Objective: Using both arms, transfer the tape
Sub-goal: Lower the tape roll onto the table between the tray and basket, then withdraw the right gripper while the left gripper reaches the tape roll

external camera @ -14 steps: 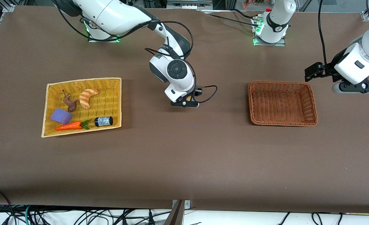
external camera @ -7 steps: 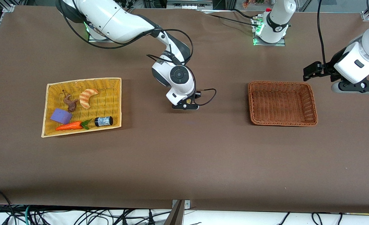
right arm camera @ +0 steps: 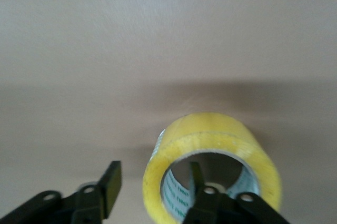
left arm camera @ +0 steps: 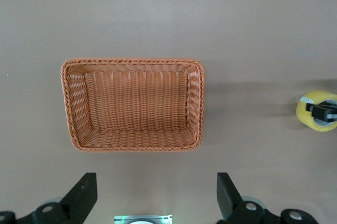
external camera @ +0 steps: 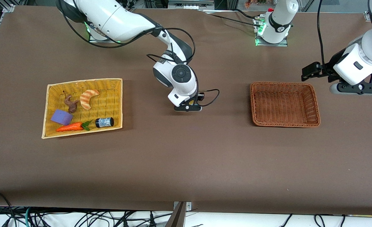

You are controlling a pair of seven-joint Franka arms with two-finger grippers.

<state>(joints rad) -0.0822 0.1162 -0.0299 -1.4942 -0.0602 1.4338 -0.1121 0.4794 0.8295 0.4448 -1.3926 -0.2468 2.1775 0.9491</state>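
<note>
The tape (right arm camera: 210, 145), a translucent yellowish roll, lies flat on the brown table midway between the two baskets. It also shows in the left wrist view (left arm camera: 317, 110); in the front view the right hand hides it. My right gripper (external camera: 187, 108) (right arm camera: 154, 179) is low over it, open. One finger (right arm camera: 195, 174) is inside the hole, and the other finger (right arm camera: 110, 182) is outside, a gap away from the roll's wall. My left gripper (external camera: 352, 90) (left arm camera: 154, 192) is open and empty, up over the table beside the brown basket (external camera: 285, 104) at the left arm's end.
The brown basket (left arm camera: 134, 105) holds nothing. A yellow basket (external camera: 83, 85) toward the right arm's end holds a croissant toy (external camera: 88, 98), a carrot (external camera: 71, 126), a purple block (external camera: 61, 117), a small dark jar (external camera: 104, 122) and a brown piece.
My right hand has sunk a little, toward the table, with the tape. My left hand has shifted slightly toward the brown basket and the bases.
</note>
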